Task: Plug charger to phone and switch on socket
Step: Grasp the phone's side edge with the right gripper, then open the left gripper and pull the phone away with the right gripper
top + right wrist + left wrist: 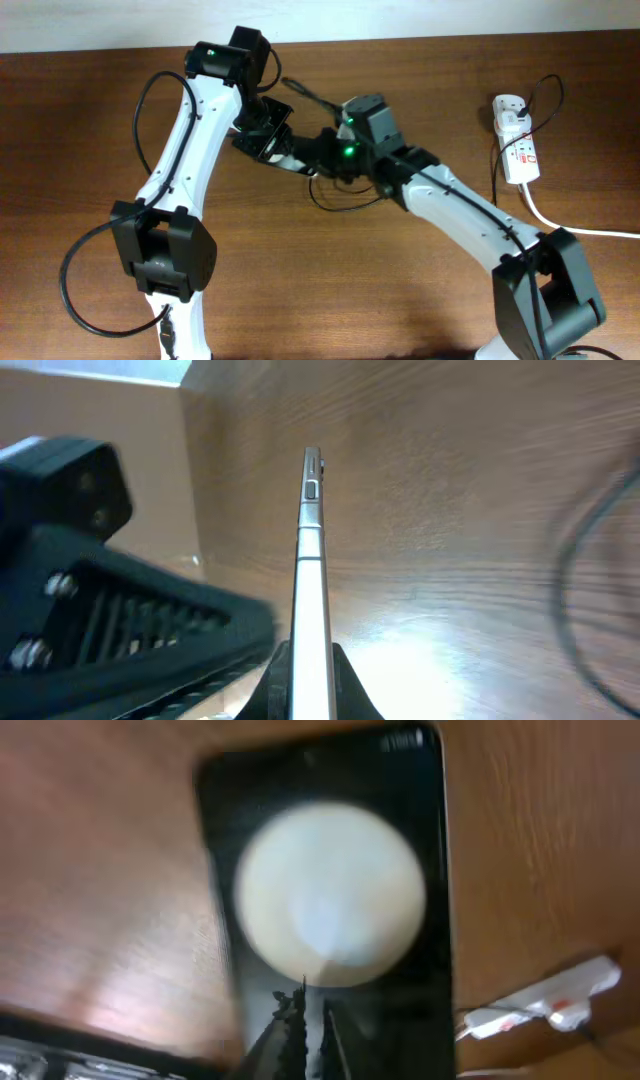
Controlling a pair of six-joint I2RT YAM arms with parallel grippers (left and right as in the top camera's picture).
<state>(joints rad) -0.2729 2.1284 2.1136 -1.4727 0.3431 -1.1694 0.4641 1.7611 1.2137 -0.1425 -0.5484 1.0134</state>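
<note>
My right gripper [310, 685] is shut on the phone [311, 550], which stands on its thin edge over the table; the two also show in the overhead view, the gripper [320, 152] and the phone [303, 158]. The left wrist view shows the phone's black face [440, 870] with a big white round shape. My left gripper [305, 1020] has its fingers pressed together in front of the phone's lower face, with nothing clearly between them. In the overhead view it [270, 135] is just left of the phone. The charger cable [330, 203] loops under my right arm. The socket [518, 145] lies far right.
The white adapter [510, 108] sits in the socket's far end, and a thick white cord [570, 228] runs off to the right. The socket also shows blurred in the left wrist view [550, 998]. My left gripper's body [100, 600] is close on the phone's left.
</note>
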